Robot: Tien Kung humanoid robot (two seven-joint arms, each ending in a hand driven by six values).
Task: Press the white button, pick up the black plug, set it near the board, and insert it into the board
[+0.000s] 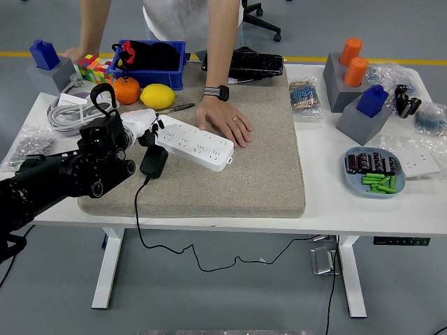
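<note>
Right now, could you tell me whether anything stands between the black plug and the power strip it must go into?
Nothing visible does. The black plug lies on the mat right beside the white power strip, just below its left end. The person's hand rests on the mat beyond the strip's far side.

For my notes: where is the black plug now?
In the head view, the black plug lies on the mat's left part, just below the white power strip, beside the left hand.

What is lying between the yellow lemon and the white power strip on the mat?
In the head view, a dark pen lies between the lemon and the white power strip, on the far-left part of the beige mat.
</note>
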